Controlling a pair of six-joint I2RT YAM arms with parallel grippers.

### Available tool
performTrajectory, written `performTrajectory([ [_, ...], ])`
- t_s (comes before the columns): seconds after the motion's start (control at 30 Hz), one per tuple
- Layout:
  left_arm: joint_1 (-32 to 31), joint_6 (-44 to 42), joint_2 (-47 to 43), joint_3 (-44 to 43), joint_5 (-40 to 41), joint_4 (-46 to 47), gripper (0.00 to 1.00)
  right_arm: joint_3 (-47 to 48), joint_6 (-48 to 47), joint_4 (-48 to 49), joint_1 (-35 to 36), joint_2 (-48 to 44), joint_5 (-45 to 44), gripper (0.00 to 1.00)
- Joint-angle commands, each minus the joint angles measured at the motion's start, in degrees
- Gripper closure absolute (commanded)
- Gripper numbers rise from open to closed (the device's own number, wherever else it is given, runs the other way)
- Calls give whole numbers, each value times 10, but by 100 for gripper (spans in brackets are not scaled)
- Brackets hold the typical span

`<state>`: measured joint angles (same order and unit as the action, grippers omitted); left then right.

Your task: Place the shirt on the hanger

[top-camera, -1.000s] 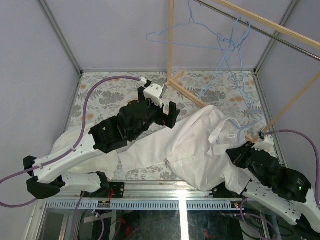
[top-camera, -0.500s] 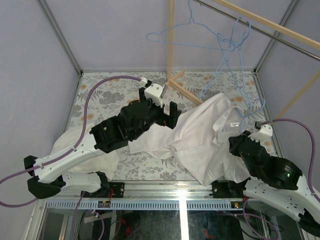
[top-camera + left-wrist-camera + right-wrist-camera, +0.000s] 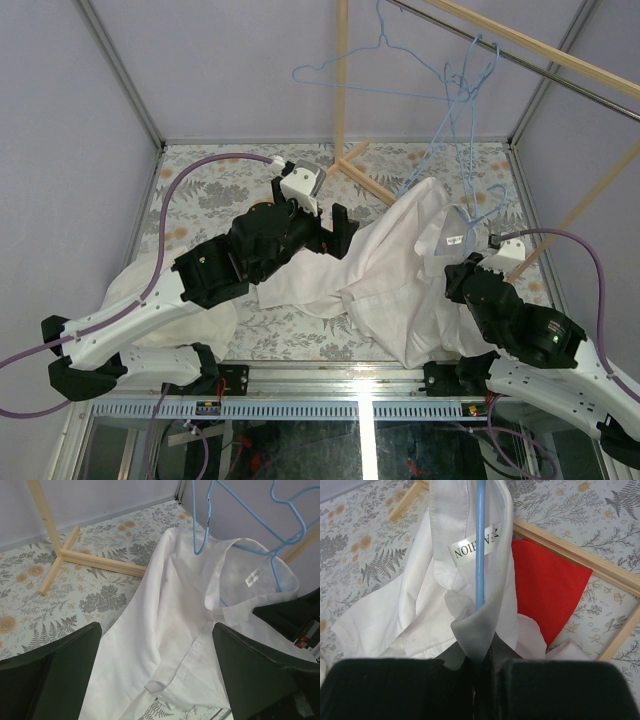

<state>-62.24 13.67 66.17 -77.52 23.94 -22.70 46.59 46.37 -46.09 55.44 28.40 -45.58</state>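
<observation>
The right tool [image 3: 482, 662] was clenched on a fold of the shirt [image 3: 395, 270] at its collar, holding the neck end up off the tabletop [image 3: 215, 190] while the rest of the garment trailed down toward the near edge. A blue wire of the hanger [image 3: 480, 540] ran down inside the collar, just beside the small white tag [image 3: 472, 549] — it met the fabric where the tool pinched it. The left tool [image 3: 156, 626] hung released, jaws wide apart, above the shirt's front. A red cloth [image 3: 547, 597] lay beside the collar, against a wooden frame [image 3: 570, 550] — both on the floral tabletop
</observation>
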Motion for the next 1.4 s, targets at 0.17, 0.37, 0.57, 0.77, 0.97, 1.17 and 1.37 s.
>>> performTrajectory([
  [0.17, 3, 13, -11, 2, 3, 19, 7, -37, -97, 143, 3, 8, 61, 100],
  [0.37, 2, 12, -11, 1, 6, 19, 7, 0, -219, 199, -4, 64, 117, 100],
  [0.57, 2, 10, -7, -6, 6, 20, 7, 38, -280, 222, -107, 149, 260, 100],
  [0.77, 3, 0, -1, -18, 12, 22, 7, 10, -245, 246, -140, 88, 223, 100],
  [0.97, 3, -3, 21, -27, -2, 20, 7, -23, -248, 302, -140, 34, 170, 100],
  [1.17, 2, -2, 20, -26, -1, 21, 7, 15, -223, 269, -140, 84, 60, 100],
  [1.37, 2, 1, 10, -24, 0, 11, 7, 28, -200, 273, -200, 117, 48, 100],
])
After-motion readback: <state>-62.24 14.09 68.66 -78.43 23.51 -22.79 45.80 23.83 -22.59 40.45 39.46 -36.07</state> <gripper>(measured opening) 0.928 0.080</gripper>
